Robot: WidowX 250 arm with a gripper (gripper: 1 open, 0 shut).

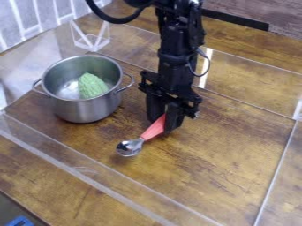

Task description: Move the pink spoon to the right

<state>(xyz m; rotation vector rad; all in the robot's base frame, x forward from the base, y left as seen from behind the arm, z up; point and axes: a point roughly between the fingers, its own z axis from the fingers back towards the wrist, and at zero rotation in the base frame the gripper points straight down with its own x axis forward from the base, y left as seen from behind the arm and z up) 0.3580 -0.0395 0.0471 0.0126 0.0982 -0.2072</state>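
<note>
Single arm over a dark wood-grain table (236, 168), gripper (167, 124) pointing straight down near the table's middle. Its jaws are closed on the upper end of the handle of the pink spoon (143, 139); the handle end disappears between the black fingers. The spoon slopes from the gripper toward the near-left, handle tilted, with the round shiny bowl at its low end, touching or just above the wood; contact there cannot be confirmed. The spoon sits near the table's centre, toward the front edge rather than the back, and just right of the steel pot (80, 88). The pot stands upright on the left half of the table, apart from the spoon, its two small side handles visible. Inside the pot lies a green rounded object (94, 86), resting against the right side of the inner wall. A clear plastic barrier (71, 150) runs along the table's front and left edges. A white wire-frame object (88, 35) stands at the back-left corner, behind the pot.
</note>
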